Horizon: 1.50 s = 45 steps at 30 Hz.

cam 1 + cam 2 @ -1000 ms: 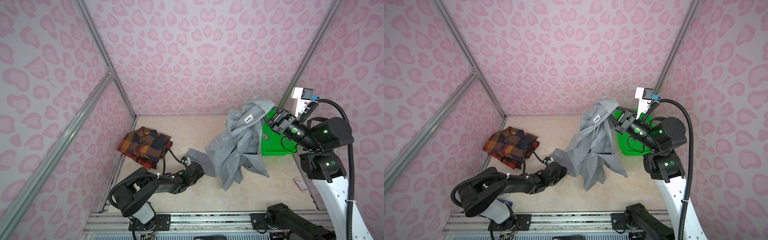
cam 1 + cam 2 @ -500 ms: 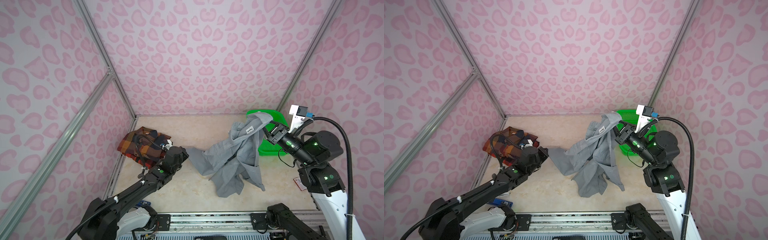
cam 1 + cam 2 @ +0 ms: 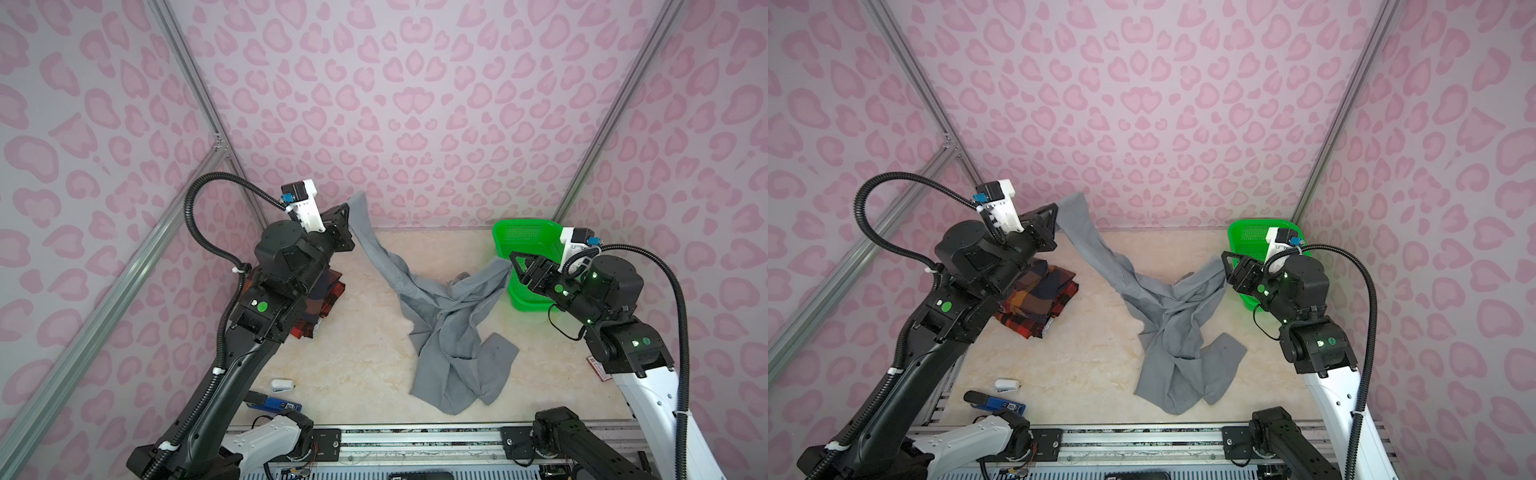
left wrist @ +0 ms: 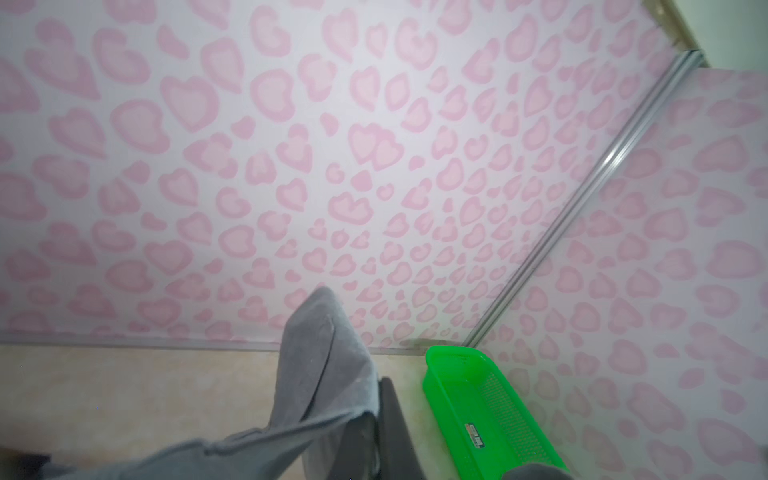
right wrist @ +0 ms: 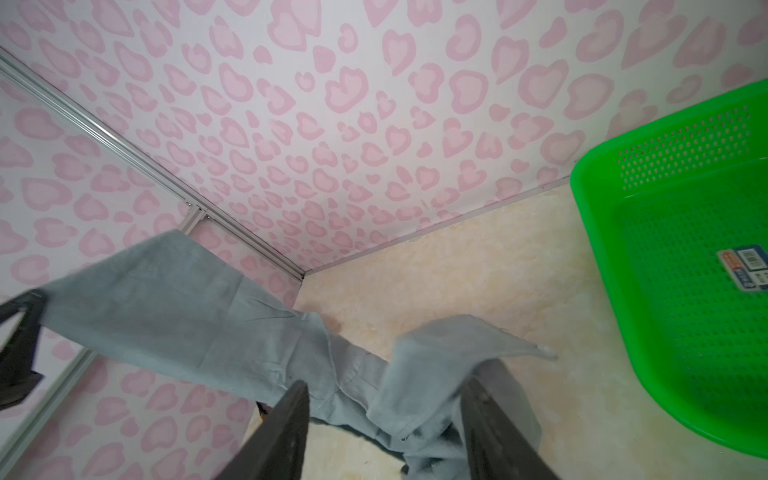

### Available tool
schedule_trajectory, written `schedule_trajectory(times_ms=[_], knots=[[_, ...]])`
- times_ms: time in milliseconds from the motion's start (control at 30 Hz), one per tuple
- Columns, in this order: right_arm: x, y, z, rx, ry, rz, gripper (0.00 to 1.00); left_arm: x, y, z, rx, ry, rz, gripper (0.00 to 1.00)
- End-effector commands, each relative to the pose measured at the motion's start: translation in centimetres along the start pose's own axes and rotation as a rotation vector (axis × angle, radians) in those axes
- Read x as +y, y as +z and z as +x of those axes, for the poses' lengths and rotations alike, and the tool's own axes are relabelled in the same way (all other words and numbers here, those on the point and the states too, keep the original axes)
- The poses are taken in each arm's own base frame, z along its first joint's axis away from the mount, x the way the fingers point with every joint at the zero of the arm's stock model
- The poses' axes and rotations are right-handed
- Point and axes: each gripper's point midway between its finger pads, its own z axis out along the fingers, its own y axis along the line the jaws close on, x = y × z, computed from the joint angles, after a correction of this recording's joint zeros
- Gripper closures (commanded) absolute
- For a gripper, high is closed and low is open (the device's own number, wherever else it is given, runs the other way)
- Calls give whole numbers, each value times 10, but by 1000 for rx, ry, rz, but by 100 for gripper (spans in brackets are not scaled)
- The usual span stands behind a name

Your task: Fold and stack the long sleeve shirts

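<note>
We read the top views as a clock face. The gray shirt [image 3: 449,324] lies in a twisted heap on the surface [image 3: 353,361], from the centre toward 5 o'clock. One long strip of it rises to 11 o'clock, and another corner lifts toward 2 o'clock. The left end effector [image 3: 347,220] is clamped on the end of that raised strip, high above the surface. The right end effector [image 5: 386,382] stands with its jaws apart, and a gray flap is falling free in front of its fingers [image 5: 494,399], just let go, not pinched. The plaid shirt [image 3: 1038,303] sits folded at 9 o'clock, partly under the left arm. The green basket [image 3: 523,232] is at 2 o'clock, just behind the right end effector.

Our main worry is the loose flap. If the right arm pulls away, the cloth may catch on a finger and be dragged toward the basket. The left grip holds only a narrow end, so the hanging weight could pull it free. The body is twisted, so laying it down now would likely set creases. A low swing of the left arm could knock the plaid shirt out of its fold.
</note>
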Motion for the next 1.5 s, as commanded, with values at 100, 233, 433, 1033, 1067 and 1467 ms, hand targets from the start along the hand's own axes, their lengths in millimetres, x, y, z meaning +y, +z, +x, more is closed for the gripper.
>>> schedule_trajectory(times_ms=[100, 233, 433, 1033, 1067, 1467], knots=[[55, -3, -7, 12, -154, -205, 38, -56, -9, -42, -2, 58, 224, 96], [123, -5, 12, 87, -332, -415, 37, -77, -13, -54, -8, 50, 329, 96], [130, 15, 37, 155, -464, -389, 36, -97, -43, -65, -42, 88, 453, 96], [139, 34, 73, 142, -603, -524, 34, -155, -191, -166, -426, -169, 966, 96], [142, 33, 74, 135, -607, -550, 34, -156, -191, -167, -420, -209, 991, 96], [219, -2, 55, -77, -554, -1097, 23, -159, -163, -148, -305, -365, 1070, 96]])
